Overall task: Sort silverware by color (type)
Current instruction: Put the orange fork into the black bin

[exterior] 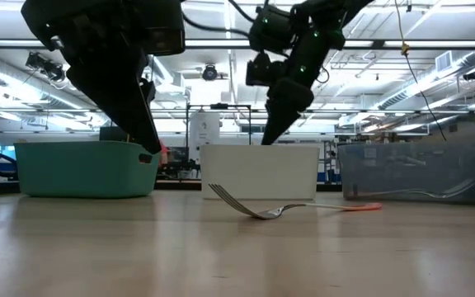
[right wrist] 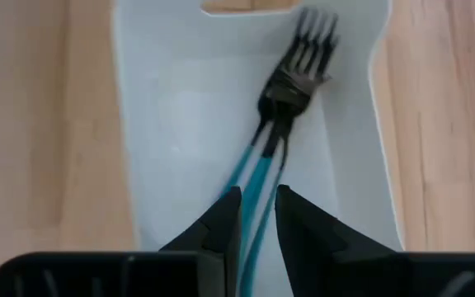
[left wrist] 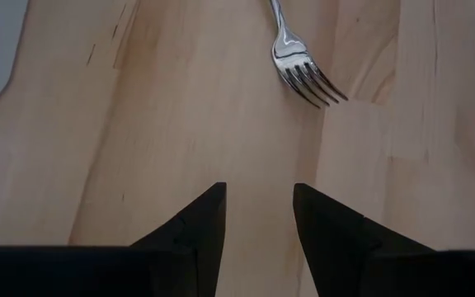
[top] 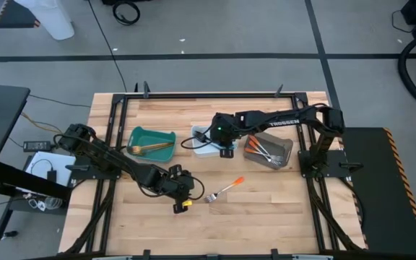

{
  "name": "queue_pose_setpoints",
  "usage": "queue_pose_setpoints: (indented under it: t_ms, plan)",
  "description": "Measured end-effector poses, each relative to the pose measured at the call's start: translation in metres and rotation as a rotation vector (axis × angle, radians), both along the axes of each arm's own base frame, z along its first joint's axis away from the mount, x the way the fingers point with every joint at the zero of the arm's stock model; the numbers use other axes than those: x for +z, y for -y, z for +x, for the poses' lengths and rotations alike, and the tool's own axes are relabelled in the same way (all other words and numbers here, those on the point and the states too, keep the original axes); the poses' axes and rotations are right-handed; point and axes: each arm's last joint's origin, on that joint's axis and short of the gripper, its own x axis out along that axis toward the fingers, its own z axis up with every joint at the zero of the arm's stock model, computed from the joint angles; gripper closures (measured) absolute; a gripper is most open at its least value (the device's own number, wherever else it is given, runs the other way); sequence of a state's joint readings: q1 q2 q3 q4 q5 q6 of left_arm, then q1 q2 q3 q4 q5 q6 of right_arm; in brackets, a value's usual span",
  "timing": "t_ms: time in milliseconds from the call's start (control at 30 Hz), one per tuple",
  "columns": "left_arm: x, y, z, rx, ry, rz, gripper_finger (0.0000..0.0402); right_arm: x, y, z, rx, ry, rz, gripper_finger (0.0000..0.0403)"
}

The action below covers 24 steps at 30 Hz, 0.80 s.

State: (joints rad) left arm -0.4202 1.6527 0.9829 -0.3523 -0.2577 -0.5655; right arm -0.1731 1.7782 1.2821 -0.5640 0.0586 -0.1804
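Observation:
An orange-handled fork (top: 224, 191) lies flat on the wooden table near the middle, its tines (left wrist: 303, 73) toward my left gripper. My left gripper (left wrist: 260, 198) hangs open just above the table, a short way left of the fork (exterior: 262, 210). My right gripper (right wrist: 258, 206) points down into the white bin (right wrist: 171, 107), where three blue-handled pieces (right wrist: 287, 87) lie bunched together on the bottom. Its fingers stand slightly apart, with a blue handle (right wrist: 256, 177) showing in the gap. My right gripper's fingers come from above on either side of one blue handle (right wrist: 254, 186), along its length near its free end. The fork lies on the bin's bottom. I cannot tell whether the fingers touch it.
A teal bin (top: 152, 143) with gold pieces stands left of the white bin (top: 202, 148). A grey bin (top: 269, 150) with orange-handled and silver pieces stands to its right. Bare wood lies along the near edge.

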Motion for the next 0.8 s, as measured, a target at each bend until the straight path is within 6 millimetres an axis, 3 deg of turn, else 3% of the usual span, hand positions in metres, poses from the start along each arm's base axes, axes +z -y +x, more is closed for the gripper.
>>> queue_pose_setpoints:
  t_ms: [367,800]
  plan:
    - [-0.003,0.0,-0.006,0.017,-0.061,0.012,0.0251,0.025,-0.022,0.012,0.038,0.056,0.006,0.0319]
    - [0.01,0.002,-0.022,-0.015,-0.063,0.146,0.0251,0.03,-0.081,0.019,0.184,0.114,0.062,0.0314]
